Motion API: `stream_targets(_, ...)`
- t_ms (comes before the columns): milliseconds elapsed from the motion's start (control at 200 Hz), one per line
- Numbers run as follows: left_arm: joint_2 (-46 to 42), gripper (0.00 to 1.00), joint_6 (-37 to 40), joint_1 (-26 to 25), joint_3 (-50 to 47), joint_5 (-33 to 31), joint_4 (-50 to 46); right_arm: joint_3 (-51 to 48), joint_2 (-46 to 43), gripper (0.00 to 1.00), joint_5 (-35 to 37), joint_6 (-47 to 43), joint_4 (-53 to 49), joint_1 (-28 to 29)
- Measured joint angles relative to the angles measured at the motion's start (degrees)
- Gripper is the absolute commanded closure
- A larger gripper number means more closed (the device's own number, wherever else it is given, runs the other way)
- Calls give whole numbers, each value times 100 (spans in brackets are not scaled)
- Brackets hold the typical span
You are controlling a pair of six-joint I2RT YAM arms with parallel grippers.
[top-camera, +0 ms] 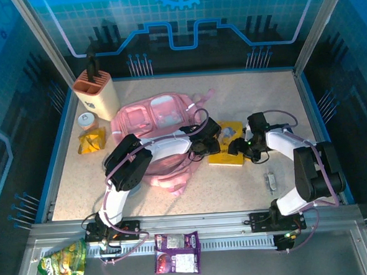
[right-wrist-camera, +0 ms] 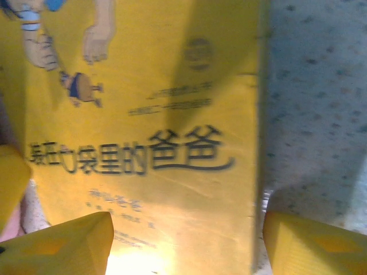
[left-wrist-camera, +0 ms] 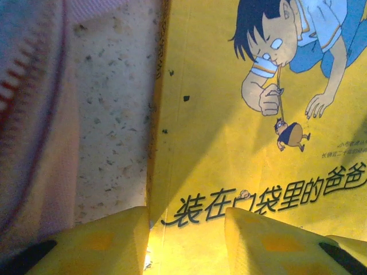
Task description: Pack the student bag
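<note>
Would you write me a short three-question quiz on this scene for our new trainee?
1. True or false: the book is already inside the bag.
2. The right gripper is: A) shut on the bag's strap; B) open, straddling the book's edge away from the bag; C) shut on a jar.
3. How many snack packs lie on the front ledge?
Key: 1. False; the book lies on the table beside the bag. 2. B. 3. Two: a green pack and a purple pack.
</note>
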Motion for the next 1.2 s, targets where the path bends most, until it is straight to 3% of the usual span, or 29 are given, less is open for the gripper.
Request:
stream_targets(705,17,62,129,-11,-2,-2,-15,323,-798,29,-140,-396,-544,107)
stream_targets(880,17,62,129,-17,-2,-4,-13,332,-487,28,11,-391,-629,-264)
stream_targets(1196,42,62,129,-52,20,-2,0,393,446,27,229,-393,-474,-197)
